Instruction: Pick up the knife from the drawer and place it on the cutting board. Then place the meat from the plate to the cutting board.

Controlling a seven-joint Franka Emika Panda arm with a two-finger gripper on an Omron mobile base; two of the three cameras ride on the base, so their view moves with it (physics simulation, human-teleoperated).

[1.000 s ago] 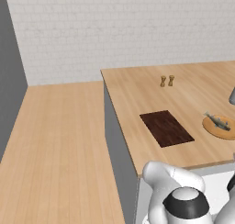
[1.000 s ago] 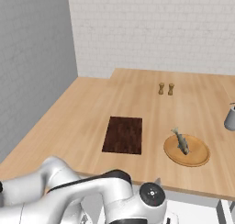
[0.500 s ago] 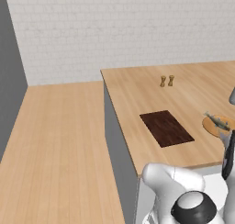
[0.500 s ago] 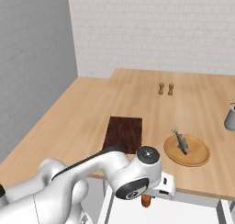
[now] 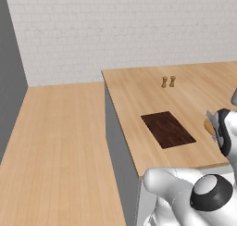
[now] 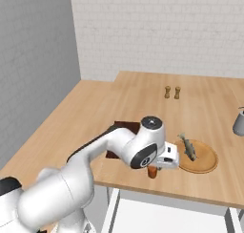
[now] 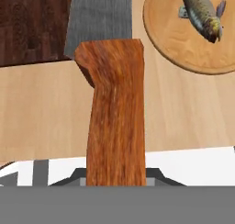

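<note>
Clearly, the knife (image 7: 112, 94) is gripped by the closed tool (image 6: 153, 171), its orange-brown handle clamped at the base and the grey blade pointing away from the hand. In the right base view the tool is seen at the desk's (image 6: 143, 103) near edge, between the cutting board (image 6: 125, 130) and the plate (image 6: 205, 160). The blade's tip is cut off by the hand view's top edge, and the fingertips show on both sides of the handle. Much of the cutting board is covered by the arm in the right base view. One meat piece (image 6: 188, 146) lies on the one plate; one board, one knife, two small shakers (image 6: 172, 92) near the desk's far edge, and one grey pot (image 6: 239, 122), cut off at the right edge, are counted.
</note>
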